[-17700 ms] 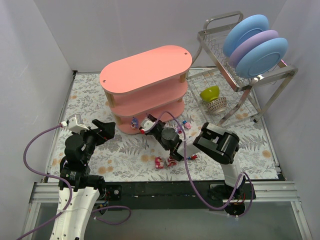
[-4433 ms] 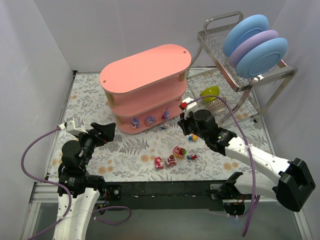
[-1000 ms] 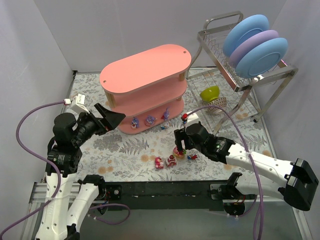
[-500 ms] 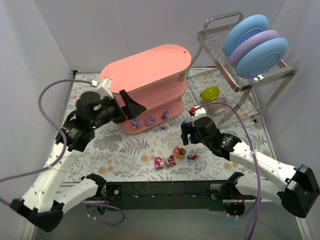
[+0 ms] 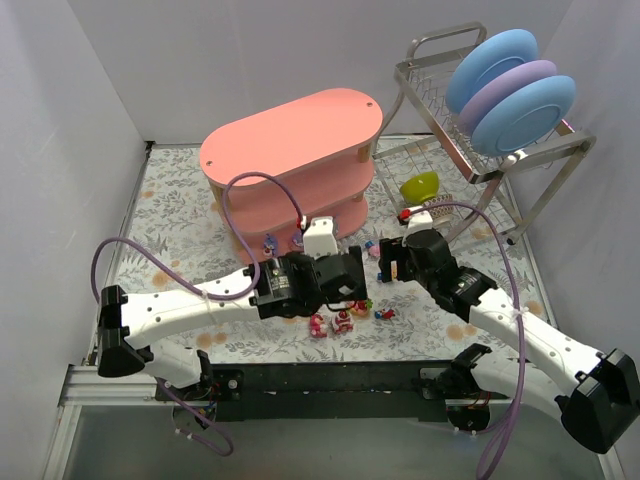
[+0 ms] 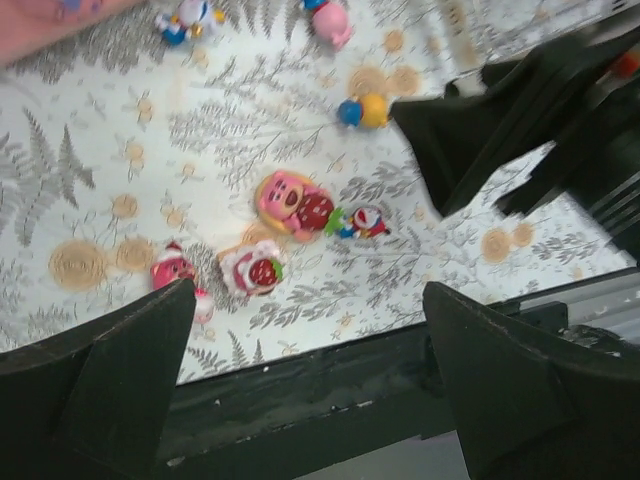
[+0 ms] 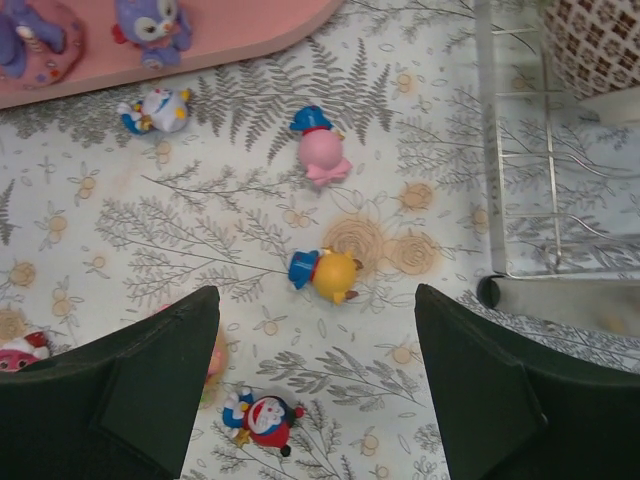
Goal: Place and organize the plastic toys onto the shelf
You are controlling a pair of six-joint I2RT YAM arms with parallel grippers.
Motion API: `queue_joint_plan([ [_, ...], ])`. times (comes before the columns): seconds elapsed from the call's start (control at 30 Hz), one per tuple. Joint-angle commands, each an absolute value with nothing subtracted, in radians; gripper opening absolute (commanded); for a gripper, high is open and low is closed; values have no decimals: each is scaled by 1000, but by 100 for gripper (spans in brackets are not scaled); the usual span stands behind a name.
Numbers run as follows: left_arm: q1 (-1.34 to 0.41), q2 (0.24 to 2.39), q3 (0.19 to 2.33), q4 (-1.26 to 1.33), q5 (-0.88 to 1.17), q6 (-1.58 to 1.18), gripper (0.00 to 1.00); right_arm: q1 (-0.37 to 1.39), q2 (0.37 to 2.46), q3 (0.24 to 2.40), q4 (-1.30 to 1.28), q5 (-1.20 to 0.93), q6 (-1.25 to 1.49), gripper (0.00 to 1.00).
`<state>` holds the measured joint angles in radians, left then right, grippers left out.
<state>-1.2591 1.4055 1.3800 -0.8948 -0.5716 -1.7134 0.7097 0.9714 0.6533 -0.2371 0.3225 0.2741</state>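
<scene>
The salmon-pink shelf (image 5: 290,150) stands at the back middle, with purple toys (image 7: 152,20) on its lowest board. More plastic toys lie loose on the mat: a pink strawberry one (image 6: 290,200), a small strawberry one (image 6: 255,270), a red-and-blue one (image 7: 262,420), a yellow one (image 7: 325,272), a pink one with a blue hat (image 7: 322,148) and a white-and-blue one (image 7: 155,110). My left gripper (image 6: 308,290) hangs open and holds nothing above the strawberry toys. My right gripper (image 7: 315,298) is open just above the yellow toy, also holding nothing. The two grippers are close together (image 5: 350,285) (image 5: 390,262).
A wire dish rack (image 5: 470,140) with blue and purple plates (image 5: 510,90) stands at the back right, its foot (image 7: 500,290) close to my right gripper. A green bowl (image 5: 420,185) and a patterned bowl (image 5: 435,208) sit under it. The table's black front edge (image 6: 330,390) lies well in front of the left fingers.
My left arm has swung from the left side across to the middle, over the loose toys. My right gripper has drawn back a little to the right. The left stays open, and the right has opened.
</scene>
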Motion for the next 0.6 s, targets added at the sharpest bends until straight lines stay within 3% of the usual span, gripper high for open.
queue_joint_plan([
  [0.0, -1348, 1402, 1310, -980, -762, -1969, 98, 644, 930, 614, -238, 316, 253, 86],
  [0.03, -1377, 1416, 1293, -991, -764, -2000, 98, 620, 922, 603, -236, 298, 253, 86],
  [0.07, -1394, 1433, 1290, -1005, -770, -2034, 98, 609, 917, 597, -235, 288, 255, 100],
  [0.1, -1414, 1469, 1289, -1034, -785, -2099, 98, 600, 914, 594, -235, 281, 253, 88],
  [0.23, -1491, 1564, 1292, -1054, -819, -2198, 92, 569, 893, 577, -226, 265, 255, 87],
  [0.57, -1493, 1684, 1266, -963, -868, -2258, 72, 560, 847, 549, -210, 244, 250, 88],
])
